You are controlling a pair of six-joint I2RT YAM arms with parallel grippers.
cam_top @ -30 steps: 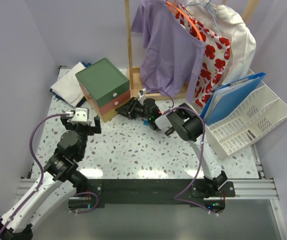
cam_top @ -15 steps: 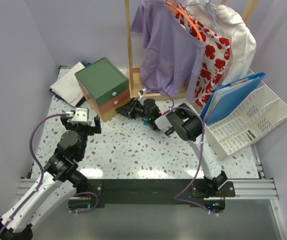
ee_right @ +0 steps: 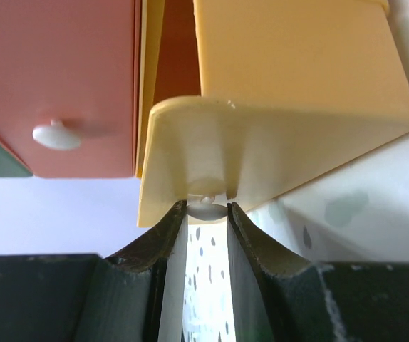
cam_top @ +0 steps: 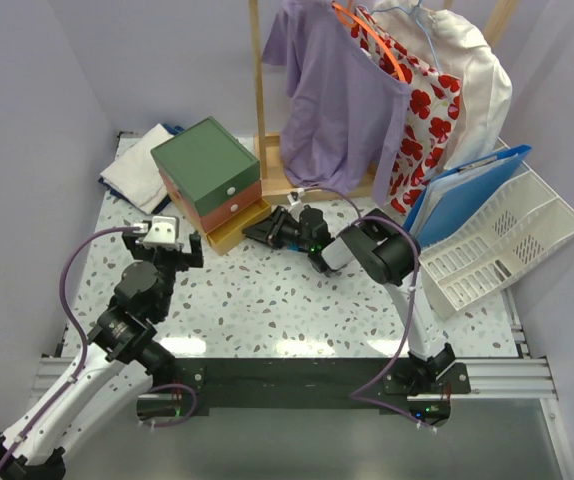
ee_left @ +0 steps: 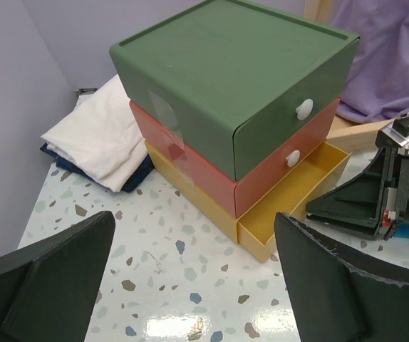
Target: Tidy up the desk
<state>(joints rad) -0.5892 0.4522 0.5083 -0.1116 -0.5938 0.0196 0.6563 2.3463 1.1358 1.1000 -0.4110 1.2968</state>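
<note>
A three-drawer unit [cam_top: 207, 165] with green, red and yellow drawers stands at the back left of the speckled white desk [cam_top: 267, 300]. Its bottom yellow drawer [cam_top: 232, 228] is pulled partway out and looks empty [ee_left: 297, 196]. My right gripper [ee_right: 206, 214] is shut on the small white knob [ee_right: 208, 206] on the yellow drawer's front, and from above it sits just right of the drawer [cam_top: 252, 232]. My left gripper [ee_left: 190, 285] hangs open over bare desk in front of the unit, with nothing between its fingers [cam_top: 172, 255].
Folded white cloth on a dark one [cam_top: 137, 175] lies left of the drawer unit. A wooden rack holds a purple shirt [cam_top: 337, 100], a floral garment and a white one at the back. A white file tray [cam_top: 497, 240] with a blue folder [cam_top: 462, 195] stands at the right.
My right gripper has closed on the knob and drawn back to the right, pulling the yellow drawer further out. The left arm has not moved.
</note>
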